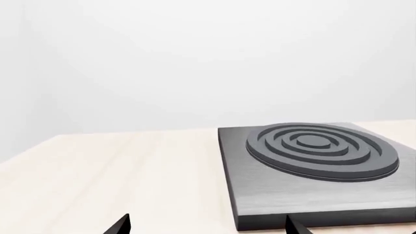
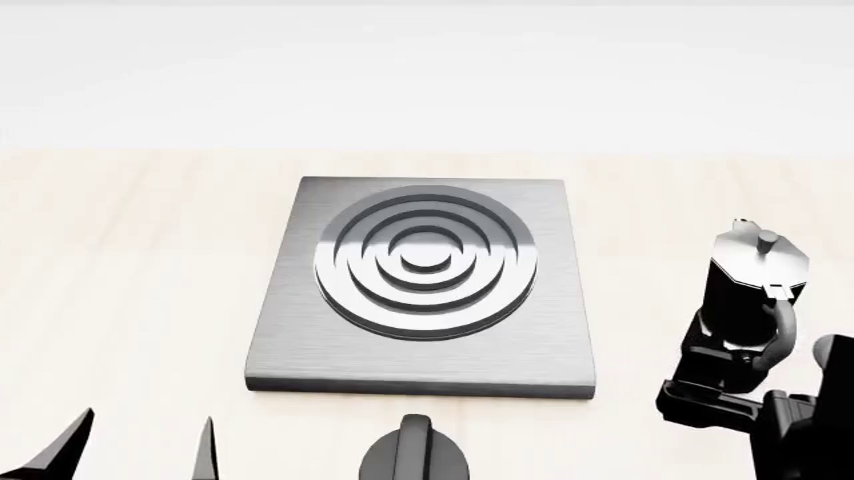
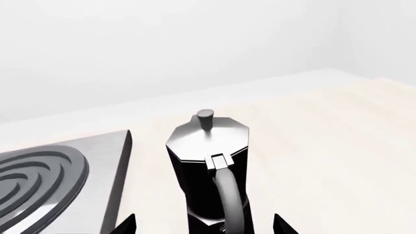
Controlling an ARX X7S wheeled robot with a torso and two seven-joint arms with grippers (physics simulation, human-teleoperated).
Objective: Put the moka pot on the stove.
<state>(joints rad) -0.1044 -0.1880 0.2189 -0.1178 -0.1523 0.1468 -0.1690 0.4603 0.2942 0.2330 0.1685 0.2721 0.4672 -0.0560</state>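
**Moka pot stands off the stove, between the right gripper's fingers**

The moka pot (image 2: pixel 750 290) sits upright on the pale wooden table (image 2: pixel 120 260), well to the right of the stove (image 2: pixel 424 290) and not on it.

Starting at the left: the left gripper (image 2: pixel 134 448) shows in the head view only as two dark pointed fingertips, spread apart with nothing between them. From the left wrist view, those tips (image 1: pixel 120 225) frame bare tabletop, and the stove (image 1: pixel 312 165) lies just ahead of them and off to one side, its near edge close to one fingertip. The gripper is released and holds nothing.

The stove is a flat square slab of brushed grey metal with raised concentric burner rings (image 2: pixel 427 255); nothing rests on it. Just in front of its near edge, a black round knob (image 2: pixel 414 455) with a ridge shows at the bottom of the head view.

On the right, the right gripper (image 2: pixel 727 375) is low beside the pot's base. In the right wrist view the moka pot (image 3: pixel 208 165) stands directly between the two spread fingertips (image 3: pixel 123 225), handle (image 3: pixel 231 195) facing the camera, silver lid (image 3: pixel 208 139) and knob on top. Whether the fingers press on the pot I cannot tell. The stove's corner (image 3: pixel 97 161) lies beside the pot, apart from it.
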